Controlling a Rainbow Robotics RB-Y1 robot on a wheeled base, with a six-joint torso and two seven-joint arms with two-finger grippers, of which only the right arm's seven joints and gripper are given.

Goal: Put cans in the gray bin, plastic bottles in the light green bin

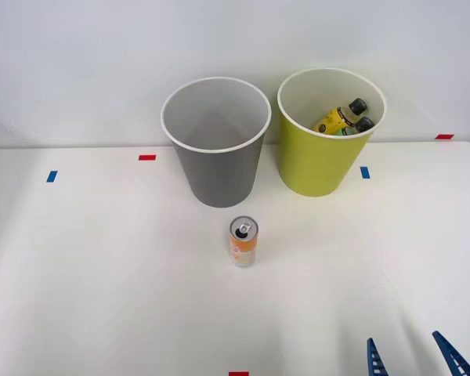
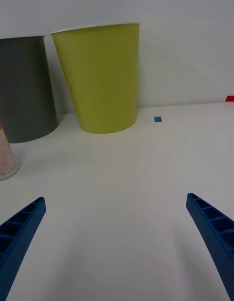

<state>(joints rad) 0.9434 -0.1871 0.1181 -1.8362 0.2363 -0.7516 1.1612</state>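
- White table (image 1: 102, 298) under a plain pale wall, with small blue and red tape marks dotted along its far edge and one red mark at the near edge.
- Gray bin (image 1: 216, 149) stands upright at the far edge, around the middle; nothing can be seen inside it.
- Just in front of it, the can (image 1: 243, 241) stands upright and alone, orange-and-white sides, silver top with pull tab; its print is too small to read.
- Light green bin (image 1: 325, 137) sits just beside the gray one, two plastic bottles (image 1: 342, 117) lying inside, black caps, one yellow label and one green, lettering unreadable.
- Right gripper (image 1: 413, 356) waits at the near right corner, blue ribbed fingers (image 2: 19, 228) spread wide apart, gripping nothing.
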